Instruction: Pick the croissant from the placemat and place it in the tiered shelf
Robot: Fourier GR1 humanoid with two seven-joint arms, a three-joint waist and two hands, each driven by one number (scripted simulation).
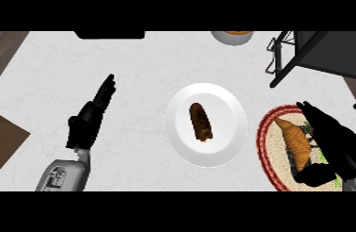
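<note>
Rightward, right hand [332, 140] fingers open around croissant [296, 142] on placemat [272, 161]; left hand [89, 119] fingers straight

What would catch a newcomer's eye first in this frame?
The white plate at the centre, bearing a dark brown pastry, stands out most against the pale counter. At the right edge the right hand is over the croissant on the round red-rimmed placemat. The left hand rests open at the left, and the black tiered shelf sits top right.
</note>
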